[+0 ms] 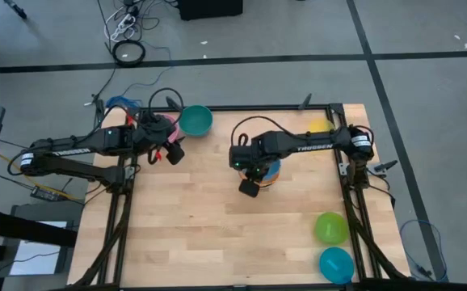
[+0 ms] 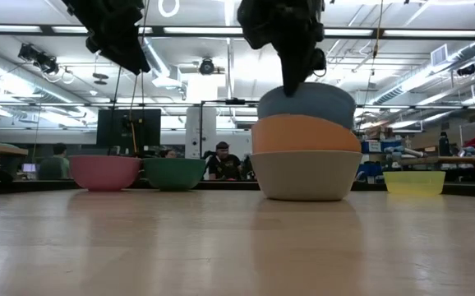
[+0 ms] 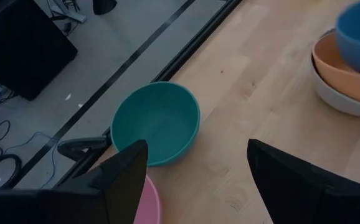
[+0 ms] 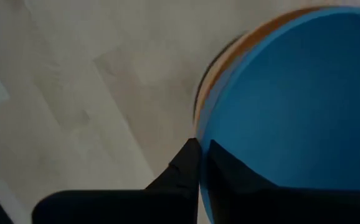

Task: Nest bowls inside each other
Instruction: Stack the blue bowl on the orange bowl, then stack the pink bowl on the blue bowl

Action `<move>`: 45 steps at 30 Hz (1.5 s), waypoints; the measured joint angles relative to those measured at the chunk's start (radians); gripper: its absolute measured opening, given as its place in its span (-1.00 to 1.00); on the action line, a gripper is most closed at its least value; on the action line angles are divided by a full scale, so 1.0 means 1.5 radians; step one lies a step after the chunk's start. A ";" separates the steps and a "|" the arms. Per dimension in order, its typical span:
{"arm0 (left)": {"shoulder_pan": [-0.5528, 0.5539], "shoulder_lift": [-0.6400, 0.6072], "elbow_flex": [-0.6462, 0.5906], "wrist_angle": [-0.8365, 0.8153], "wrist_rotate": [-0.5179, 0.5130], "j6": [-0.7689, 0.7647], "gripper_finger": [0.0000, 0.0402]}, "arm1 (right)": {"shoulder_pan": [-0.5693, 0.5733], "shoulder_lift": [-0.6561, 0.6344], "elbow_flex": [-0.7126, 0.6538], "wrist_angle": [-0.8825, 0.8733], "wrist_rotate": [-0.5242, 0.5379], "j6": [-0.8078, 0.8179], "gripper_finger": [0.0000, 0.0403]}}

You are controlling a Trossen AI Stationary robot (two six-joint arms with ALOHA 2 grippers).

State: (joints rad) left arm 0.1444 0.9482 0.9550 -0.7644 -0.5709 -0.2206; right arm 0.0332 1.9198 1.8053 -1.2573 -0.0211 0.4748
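A blue bowl (image 2: pixel 307 100) stands over an orange bowl (image 2: pixel 306 133), which is nested in a grey-white bowl (image 2: pixel 306 174) at the table's middle. My right gripper (image 4: pixel 200 149) is shut on the blue bowl's rim from above. A pink bowl (image 1: pixel 162 128) and a teal bowl (image 1: pixel 195 120) rest on their bases at the far left. Above them my left gripper (image 3: pixel 195 155) hangs open and holds nothing. A yellow bowl (image 1: pixel 318 125) stands at the far right. A lime green bowl (image 1: pixel 330 228) and a cyan bowl (image 1: pixel 336 264) stand at the near right. My right gripper pinches the blue bowl's rim (image 4: pixel 206 134) between its two fingers, one finger inside the bowl and one outside. The fingers point down from above. The bowl stays upright in the orange bowl's mouth; whether it rests there I cannot tell.
Bare wood spreads over the table's near left and middle (image 1: pixel 193 234). Dark frame rails (image 1: pixel 355 202) run along the table's sides. Cables lie on the floor beyond the far edge.
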 joint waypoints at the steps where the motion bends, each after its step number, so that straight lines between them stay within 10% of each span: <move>1: 0.000 0.000 0.000 0.001 0.000 0.000 0.42 | 0.003 0.000 -0.007 0.005 -0.002 0.005 -0.93; 22: 0.000 0.000 0.000 0.005 0.000 -0.013 0.42 | -0.032 0.000 -0.006 0.129 0.052 -0.053 -0.13; 37: 0.016 0.002 -0.001 -0.049 0.005 -0.020 0.42 | -0.139 0.087 -0.008 0.340 -0.029 -0.168 -0.20; 45: 0.069 0.043 -0.120 -0.099 0.010 -0.123 0.42 | -0.158 -0.026 -0.007 0.408 0.001 -0.245 -0.19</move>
State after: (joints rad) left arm 0.2478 1.0123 0.7746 -0.9126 -0.5554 -0.4048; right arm -0.2032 1.8801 1.7950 -0.6451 -0.0189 0.1067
